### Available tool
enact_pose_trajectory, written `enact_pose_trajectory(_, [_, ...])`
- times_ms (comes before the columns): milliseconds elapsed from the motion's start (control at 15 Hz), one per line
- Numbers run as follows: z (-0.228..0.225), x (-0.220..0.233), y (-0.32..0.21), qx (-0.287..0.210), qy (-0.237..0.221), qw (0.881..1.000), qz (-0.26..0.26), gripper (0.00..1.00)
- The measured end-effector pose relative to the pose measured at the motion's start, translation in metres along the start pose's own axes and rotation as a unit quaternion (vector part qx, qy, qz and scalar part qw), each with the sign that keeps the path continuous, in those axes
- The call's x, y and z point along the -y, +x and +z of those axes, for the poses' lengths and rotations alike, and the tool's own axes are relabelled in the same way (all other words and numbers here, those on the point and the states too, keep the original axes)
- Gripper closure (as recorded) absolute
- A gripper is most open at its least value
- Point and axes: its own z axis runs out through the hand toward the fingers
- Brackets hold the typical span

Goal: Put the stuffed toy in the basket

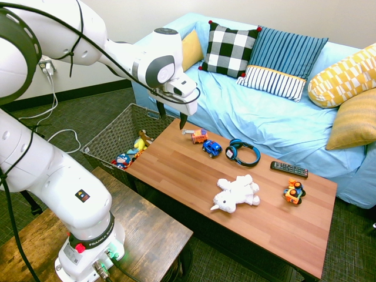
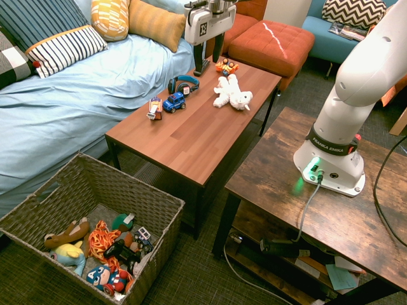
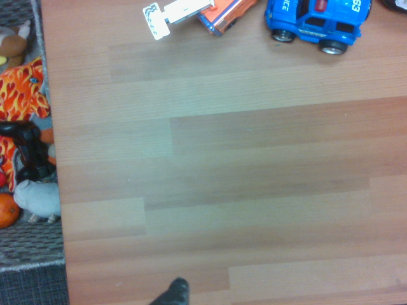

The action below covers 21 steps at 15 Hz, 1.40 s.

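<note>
Gripper (image 1: 171, 119) above the coffee table (image 1: 194, 182), fingers spread wide and empty
The white stuffed toy (image 1: 236, 194) lies on the tabletop well apart from it; the wicker basket (image 2: 143, 203) sits on the floor at the table's end, holding other toys

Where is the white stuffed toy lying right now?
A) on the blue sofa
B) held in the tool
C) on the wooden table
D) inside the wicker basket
C: the stuffed toy lies on the wooden table, apart from the basket and the tool.
</note>
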Motion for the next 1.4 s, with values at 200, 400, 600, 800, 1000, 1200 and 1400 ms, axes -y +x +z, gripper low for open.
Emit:
enact_pose_trajectory(200, [-0.001,-0.005,0.009,-0.003,0.005,1.0,0.014,0.0])
enact_pose_trajectory(400, [0.004,-0.042,0.047,-0.002,0.014,0.998,0.067,0.0])
enact_pose_trajectory(600, [0.029,-0.088,0.091,-0.013,0.008,0.992,0.121,0.0])
enact_pose_trajectory(800, [0.07,-0.12,0.129,-0.032,-0.009,0.985,0.171,0.0])
enact_pose_trajectory(1000, [0.106,-0.131,0.166,-0.046,-0.028,0.975,0.213,0.0])
enact_pose_trajectory(1200, [0.144,-0.13,0.189,-0.044,-0.05,0.968,0.243,0.0])
enact_pose_trajectory(1400, [0.182,-0.131,0.202,-0.036,-0.07,0.96,0.269,0.0])
